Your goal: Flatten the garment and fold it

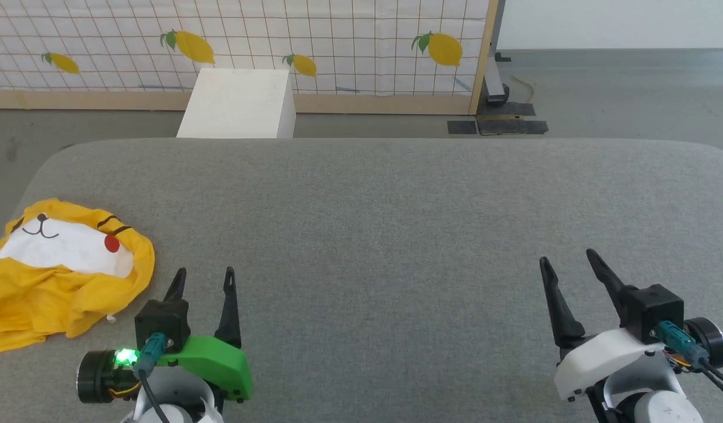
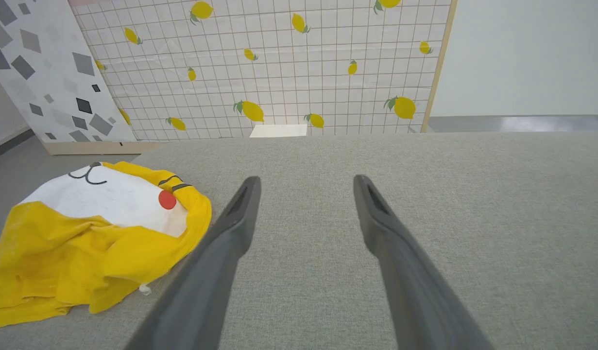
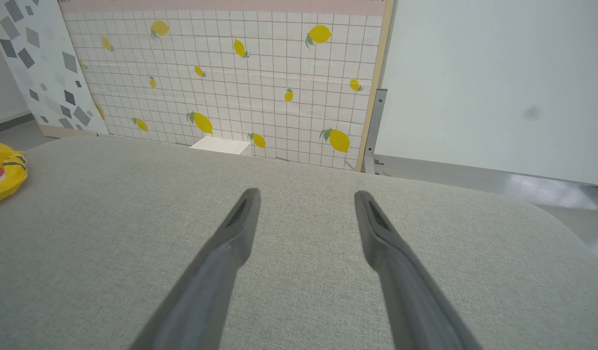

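Note:
The garment (image 1: pixel 56 276) is a bright yellow T-shirt with a white muzzle patch, a red cheek dot and black stripes. It lies crumpled in a heap at the left edge of the grey padded table (image 1: pixel 384 223). My left gripper (image 1: pixel 205 273) stands open just right of the heap, empty, apart from the cloth. In the left wrist view the garment (image 2: pixel 85 243) lies left of my fingers (image 2: pixel 240 214). My right gripper (image 1: pixel 570 258) is open and empty at the lower right, far from the shirt. A corner of the garment (image 3: pixel 2 172) shows at the far left of the right wrist view.
A white box (image 1: pixel 238 106) stands on the floor behind the table's far edge. A lemon-print tiled screen (image 1: pixel 338 47) closes the back. The table's rounded corners lie at far left and far right, with grey floor (image 1: pixel 619 94) beyond.

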Motion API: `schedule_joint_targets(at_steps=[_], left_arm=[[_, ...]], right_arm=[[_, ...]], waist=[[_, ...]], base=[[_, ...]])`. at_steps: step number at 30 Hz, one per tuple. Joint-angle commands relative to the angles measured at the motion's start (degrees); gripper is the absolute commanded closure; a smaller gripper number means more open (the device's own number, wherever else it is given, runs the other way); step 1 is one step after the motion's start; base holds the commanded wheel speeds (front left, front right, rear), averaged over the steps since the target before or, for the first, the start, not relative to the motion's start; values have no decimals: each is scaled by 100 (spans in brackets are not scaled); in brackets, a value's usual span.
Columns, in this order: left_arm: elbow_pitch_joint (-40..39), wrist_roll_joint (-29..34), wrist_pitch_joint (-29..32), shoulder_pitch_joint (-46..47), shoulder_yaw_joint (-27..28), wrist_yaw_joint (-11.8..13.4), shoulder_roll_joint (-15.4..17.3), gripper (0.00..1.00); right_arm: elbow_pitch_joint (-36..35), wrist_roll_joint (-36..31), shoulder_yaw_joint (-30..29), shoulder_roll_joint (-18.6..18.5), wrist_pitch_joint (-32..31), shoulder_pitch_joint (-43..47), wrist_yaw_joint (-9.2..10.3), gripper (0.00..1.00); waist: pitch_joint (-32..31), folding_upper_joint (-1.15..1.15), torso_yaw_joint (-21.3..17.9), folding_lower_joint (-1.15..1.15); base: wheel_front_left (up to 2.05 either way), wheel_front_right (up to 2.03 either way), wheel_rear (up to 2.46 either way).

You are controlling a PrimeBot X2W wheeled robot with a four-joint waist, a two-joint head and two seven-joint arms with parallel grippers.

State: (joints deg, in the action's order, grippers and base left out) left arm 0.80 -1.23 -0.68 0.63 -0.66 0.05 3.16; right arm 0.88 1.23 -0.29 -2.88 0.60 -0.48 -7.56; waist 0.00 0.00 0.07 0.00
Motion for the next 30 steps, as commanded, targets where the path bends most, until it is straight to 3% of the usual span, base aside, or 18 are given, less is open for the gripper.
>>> schedule_joint_targets(at_steps=[1, 17, 30], left_arm=[[31, -46, -58, -11, -14, 18, -2, 0], [155, -211, -249, -24, -49, 62, -5, 0], [224, -313, -403, -107, -4, 123, -8, 0]], right_arm=[[35, 72, -14, 0, 60, 37, 1, 0], [181, 264, -37, 0, 252, 52, 2, 0], [284, 438, -2, 0, 406, 98, 2, 0]], waist=[[0, 0, 1, 0], [-8, 0, 83, 0], [-49, 0, 475, 0]], base=[[0, 0, 0], [0, 0, 0], [0, 0, 0]])
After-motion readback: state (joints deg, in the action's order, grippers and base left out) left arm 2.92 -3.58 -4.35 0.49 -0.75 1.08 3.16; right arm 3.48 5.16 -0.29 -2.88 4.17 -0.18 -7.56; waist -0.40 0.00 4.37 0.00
